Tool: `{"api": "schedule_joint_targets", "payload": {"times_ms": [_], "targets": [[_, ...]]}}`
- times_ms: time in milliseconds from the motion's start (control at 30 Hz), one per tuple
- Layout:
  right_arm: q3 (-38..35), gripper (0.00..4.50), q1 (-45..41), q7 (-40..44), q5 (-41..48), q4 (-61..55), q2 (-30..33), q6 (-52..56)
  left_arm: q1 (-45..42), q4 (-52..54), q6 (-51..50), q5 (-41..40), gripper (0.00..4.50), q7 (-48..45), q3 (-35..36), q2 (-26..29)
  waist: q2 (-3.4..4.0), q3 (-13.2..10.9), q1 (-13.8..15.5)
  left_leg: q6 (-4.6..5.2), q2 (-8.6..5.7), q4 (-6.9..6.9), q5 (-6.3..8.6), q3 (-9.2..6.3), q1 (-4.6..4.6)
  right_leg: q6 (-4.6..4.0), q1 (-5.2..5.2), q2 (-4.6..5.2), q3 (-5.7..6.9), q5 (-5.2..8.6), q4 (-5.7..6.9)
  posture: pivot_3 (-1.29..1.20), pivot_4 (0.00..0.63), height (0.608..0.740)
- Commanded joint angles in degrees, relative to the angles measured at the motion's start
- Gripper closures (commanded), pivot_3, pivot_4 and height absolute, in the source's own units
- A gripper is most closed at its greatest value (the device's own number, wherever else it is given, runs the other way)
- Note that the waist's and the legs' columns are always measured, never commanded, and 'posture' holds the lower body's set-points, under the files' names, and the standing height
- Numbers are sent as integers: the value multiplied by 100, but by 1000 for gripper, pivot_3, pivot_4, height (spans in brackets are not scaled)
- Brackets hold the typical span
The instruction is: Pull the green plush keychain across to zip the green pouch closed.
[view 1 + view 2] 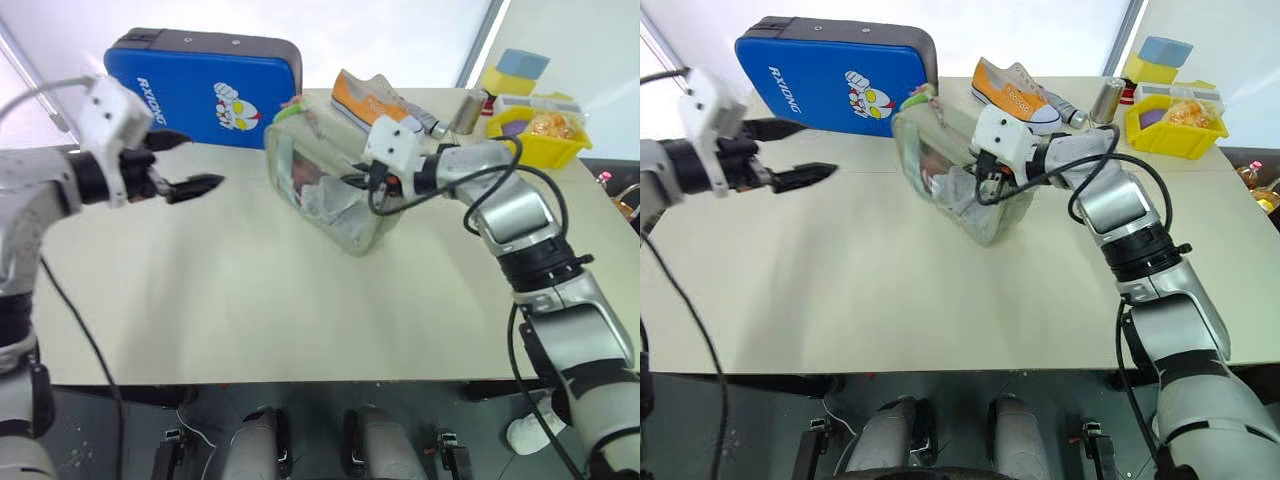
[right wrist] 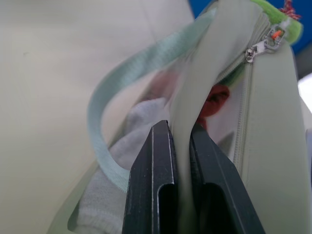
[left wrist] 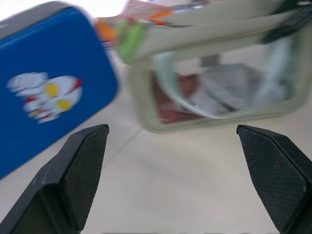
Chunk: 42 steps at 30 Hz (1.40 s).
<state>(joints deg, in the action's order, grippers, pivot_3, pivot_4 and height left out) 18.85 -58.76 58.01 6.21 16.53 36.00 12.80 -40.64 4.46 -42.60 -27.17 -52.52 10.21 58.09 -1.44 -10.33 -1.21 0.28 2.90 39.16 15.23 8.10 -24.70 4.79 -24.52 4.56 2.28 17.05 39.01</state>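
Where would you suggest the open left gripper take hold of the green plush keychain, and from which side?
Grip the green plush keychain across its fuzzy body, approaching from the blue case side: it hangs free at that end of the green pouch, whose near edge the right gripper already pinches.

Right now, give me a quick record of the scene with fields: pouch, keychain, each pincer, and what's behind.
pouch: green pouch on the table, zipper open
keychain: green plush keychain at the pouch's far end, ungrasped
right pincer: shut on the pouch's top edge
left pincer: open, apart from the pouch
behind: blue case, orange shoe, yellow bin
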Motion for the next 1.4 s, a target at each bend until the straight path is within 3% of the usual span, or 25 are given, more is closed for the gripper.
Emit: {"api": "schedule_joint_targets", "payload": {"times_ms": [33,233,400,500,767,967,1067,1200,1400], "targets": [[-400,4432,-229,637,107,396,130,-1127,-109,-67,228,3,0,-178,253,236,0,0,10,0,0,0,0,0,0,0,0,1,0,0,0,0,150,740],[-691,4432,3,1326,555,455,-211,-2022,-54,157,99,-100,0,-95,247,97,0,0,4,0,1,2,0,1,0,0,2,1,0,0,2,0,150,740],[-1032,4432,-270,1420,816,640,-440,-2019,-40,205,51,-144,0,-112,223,71,2,-2,4,-2,4,2,-1,1,1,0,1,1,0,0,5,0,150,740],[-1016,4432,-299,1530,737,721,-424,-2073,-110,181,54,-144,0,-101,171,41,1,-2,13,-2,3,5,-1,1,1,0,1,2,0,0,5,0,150,740],[-713,4432,576,1938,361,46,-129,-2560,-60,245,39,-154,0,-94,155,-3,2,-3,31,-2,-2,6,-1,-4,1,0,7,7,3,0,4,0,150,740],[-678,4432,616,2012,190,63,-37,-2808,-94,241,26,-143,0,-71,105,-69,1,-3,15,-4,2,6,-3,-3,14,0,12,2,3,0,8,0,150,740],[-806,3350,466,1932,223,128,-6,-2648,-89,233,47,-134,0,-51,78,-112,1,-3,19,-4,2,6,-3,-3,14,0,13,3,3,0,8,0,150,740],[-977,1325,407,1932,452,-246,171,-1960,-91,201,71,-117,0,-47,68,-142,2,-3,20,-4,2,6,-3,-3,14,0,13,3,3,0,8,0,150,740],[-1403,1325,818,1784,913,-1296,843,-352,86,93,88,-81,0,-19,208,-99,0,-2,44,-4,1,6,-2,-3,15,0,16,7,3,0,7,0,150,740]]}}
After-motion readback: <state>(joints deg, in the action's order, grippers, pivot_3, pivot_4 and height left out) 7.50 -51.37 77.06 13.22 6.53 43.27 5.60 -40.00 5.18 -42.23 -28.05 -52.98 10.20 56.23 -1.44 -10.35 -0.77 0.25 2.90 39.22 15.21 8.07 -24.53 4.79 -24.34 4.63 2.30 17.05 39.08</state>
